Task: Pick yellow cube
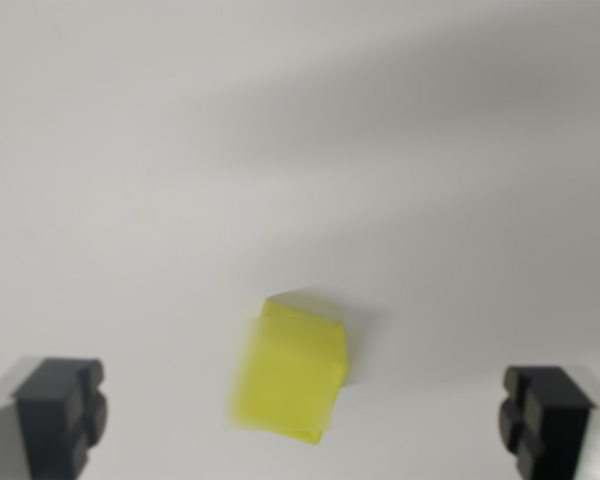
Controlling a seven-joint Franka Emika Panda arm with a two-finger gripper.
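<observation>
Wrist view. We see the gripper [305, 420] spread wide, holding nothing, its fingers [60, 410] well apart on either side of the cube [288, 375]. The cube lies on the table [180, 150] between them, blurred, slightly nearer the left finger; we judge this an approach stance for straddling.

Surface: plain white tabletop [130, 200], matte, fills the view.
Shadows: broad soft grey bands across upper right.
Other items: none seen.
</observation>
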